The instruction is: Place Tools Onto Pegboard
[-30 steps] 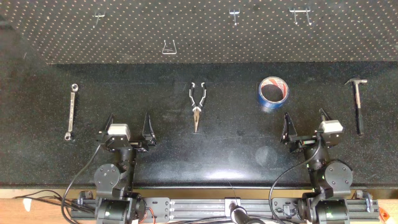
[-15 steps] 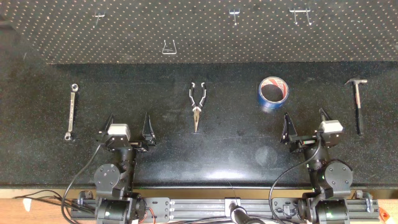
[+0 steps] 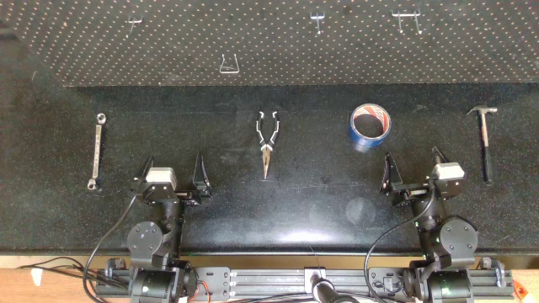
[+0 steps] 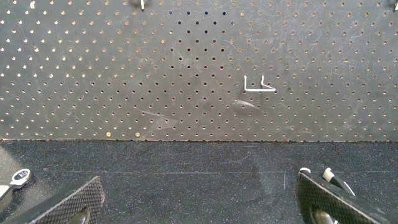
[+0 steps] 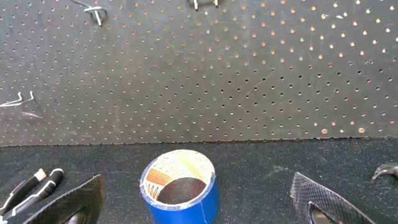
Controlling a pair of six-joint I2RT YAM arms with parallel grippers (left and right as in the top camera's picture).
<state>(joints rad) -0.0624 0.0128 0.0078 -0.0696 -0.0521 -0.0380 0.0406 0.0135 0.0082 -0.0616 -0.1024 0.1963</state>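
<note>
Top view, wrench (image 3: pixel 97 151), pliers (image 3: pixel 268 143), tape (image 3: pixel 365 139), hammer (image 3: pixel 484 150)

Black arms (image 3: pixel 152 237), carbon-weave claw fingers (image 4: pixel 68 202), white wrist blocks (image 3: pixel 158 176)

Four things lie on the table (image 3: pixel 320 185): one wrench (image 3: pixel 97 151), one pair of pliers (image 3: pixel 268 139), one roll of blue tape (image 3: pixel 370 124) and one hammer (image 3: pixel 483 139). One pegboard (image 3: pixel 269 42) carries four metal hooks (image 3: pixel 229 65).
</note>
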